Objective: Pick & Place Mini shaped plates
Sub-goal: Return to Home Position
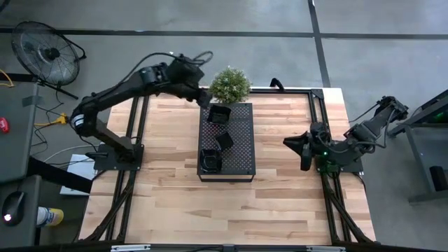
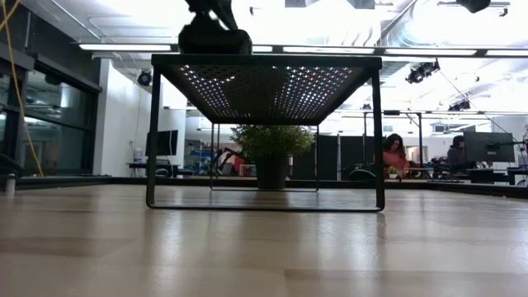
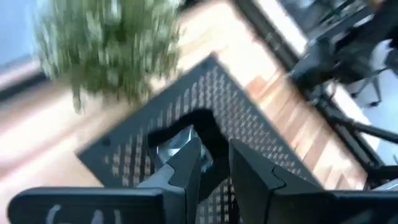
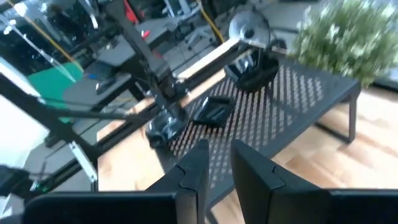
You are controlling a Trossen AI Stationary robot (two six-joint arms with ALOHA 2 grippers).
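Three mini shaped plates, glossy black, rest on the black perforated tray (image 1: 241, 150): one at its far end (image 1: 219, 114), one in the middle (image 1: 224, 140), one at its near end (image 1: 210, 159). The tray stands on thin legs (image 2: 153, 140) at the table's middle. My left gripper (image 1: 204, 98) hovers above the tray's far left corner, beside the plant, a narrow gap between its fingers and nothing in it; the far plate (image 3: 186, 134) lies just beyond its fingertips (image 3: 214, 152). My right gripper (image 1: 304, 152) moves at the table's right side, fingers (image 4: 219, 149) slightly apart and empty, facing the tray.
A small potted plant (image 1: 229, 84) stands just past the tray's far edge, close to my left gripper. Bare wooden table (image 1: 168, 203) lies left, right and in front of the tray. A floor fan (image 1: 45, 52) stands off the table at far left; people (image 2: 394, 157) sit in the room behind.
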